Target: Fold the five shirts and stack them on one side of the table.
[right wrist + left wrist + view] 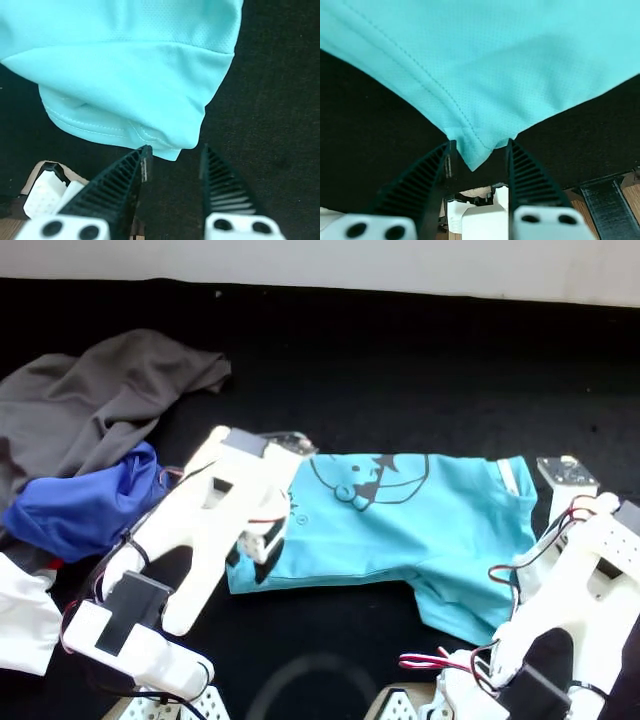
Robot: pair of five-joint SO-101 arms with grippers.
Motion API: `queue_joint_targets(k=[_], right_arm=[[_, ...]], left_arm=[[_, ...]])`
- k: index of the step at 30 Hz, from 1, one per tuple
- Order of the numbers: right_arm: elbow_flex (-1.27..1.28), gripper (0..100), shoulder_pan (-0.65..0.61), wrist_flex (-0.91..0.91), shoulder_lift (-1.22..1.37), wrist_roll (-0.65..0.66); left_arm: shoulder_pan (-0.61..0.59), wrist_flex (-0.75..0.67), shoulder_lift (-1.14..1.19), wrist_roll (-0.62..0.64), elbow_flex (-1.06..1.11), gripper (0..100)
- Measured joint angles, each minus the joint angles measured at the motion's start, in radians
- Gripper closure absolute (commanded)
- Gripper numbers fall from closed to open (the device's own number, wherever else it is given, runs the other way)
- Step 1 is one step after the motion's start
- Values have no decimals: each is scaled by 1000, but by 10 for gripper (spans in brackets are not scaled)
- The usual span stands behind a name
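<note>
A teal shirt [400,520] with a dark printed face lies spread across the middle of the black table. The left arm [215,505] stands over the shirt's left end. My left gripper [479,150] is open, with a hemmed corner of the teal shirt [485,60] lying between its black ribbed fingers. The right arm [575,570] is beside the shirt's right end. My right gripper [175,152] is open too, its fingertips just at the folded hem of the teal shirt [125,65], with cloth barely inside the gap.
A crumpled grey shirt [100,390] lies at the back left, a bunched blue shirt [90,500] in front of it, and a white shirt [20,610] at the left edge. The black cover [400,360] stretches behind the teal shirt.
</note>
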Motion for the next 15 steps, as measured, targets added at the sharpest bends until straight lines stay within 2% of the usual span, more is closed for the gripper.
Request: queue_joint_targets(k=[6, 8, 9, 10, 11, 15], right_arm=[[-130, 822, 0, 28, 0, 0], [-176, 907, -8, 3, 0, -5], [-193, 974, -18, -21, 0, -32], [-207, 998, -34, -49, 0, -66], [-218, 977, -55, -83, 0, -104], [-305, 993, -172, -144, 87, -229]], left_arm=[[-15, 121, 0, -3, -221, 844], [-58, 130, 0, -3, -298, 950], [-80, 132, 0, -3, -334, 1000], [-100, 132, 0, -3, -368, 973], [-120, 132, 0, -2, -394, 981], [-149, 68, 29, -2, -436, 992]])
